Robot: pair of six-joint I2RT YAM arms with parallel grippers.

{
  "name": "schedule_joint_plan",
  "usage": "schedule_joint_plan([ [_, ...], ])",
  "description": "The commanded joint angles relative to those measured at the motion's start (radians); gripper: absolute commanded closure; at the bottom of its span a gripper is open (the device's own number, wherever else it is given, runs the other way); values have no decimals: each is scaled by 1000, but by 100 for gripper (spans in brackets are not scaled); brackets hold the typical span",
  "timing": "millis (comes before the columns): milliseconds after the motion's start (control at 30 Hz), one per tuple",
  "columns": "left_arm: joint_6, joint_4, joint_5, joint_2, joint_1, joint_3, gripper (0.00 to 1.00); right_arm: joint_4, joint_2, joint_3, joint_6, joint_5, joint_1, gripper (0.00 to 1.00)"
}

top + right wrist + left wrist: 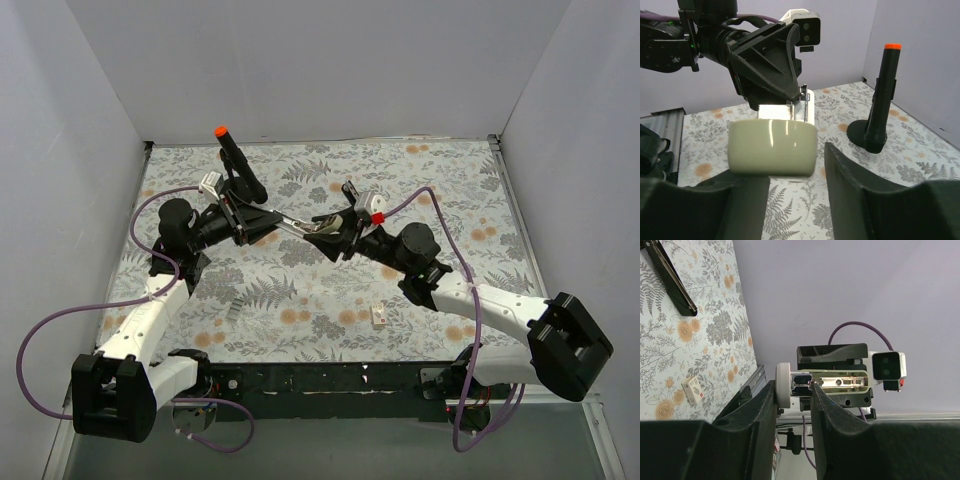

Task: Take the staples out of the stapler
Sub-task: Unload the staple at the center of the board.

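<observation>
Two arms, two end effectors, one stapler, one stand and two small loose bits on the flower-patterned desk (300, 300). The slim bar-shaped stapler (302, 226), pale green and white with a bright silver metal channel exposed and a pale rounded end, hangs above the desk at the centre of the top frame, bridging the arms. Its long axis runs left to right there, dipping slightly toward the right. In the right wrist frame it points straight at the lens, pale end nearest.

The left end effector (262, 222) is clamped on the stapler's left end. The right end effector (338, 230) straddles the pale end with its jaws apart, a sliver of desk showing beside one finger.

The single black stand with an orange-tipped rod (240, 165) is upright just above the left end effector in the top frame. One small white box with a red mark (380, 315) lies lower right of centre, and one small grey piece (232, 307) lower left. A slim black bar with a silvery edge (671, 284) shows upper left in the left wrist frame; whether it belongs to the stapler I cannot tell
</observation>
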Motion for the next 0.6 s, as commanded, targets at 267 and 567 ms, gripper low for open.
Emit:
schedule_joint_plan([
  [267, -218, 63, -1, -16, -4, -24, 41, -31, -51, 56, -39, 38, -3, 99],
  [567, 160, -270, -28, 21, -4, 83, 12, -395, -178, 53, -262, 145, -77, 99],
])
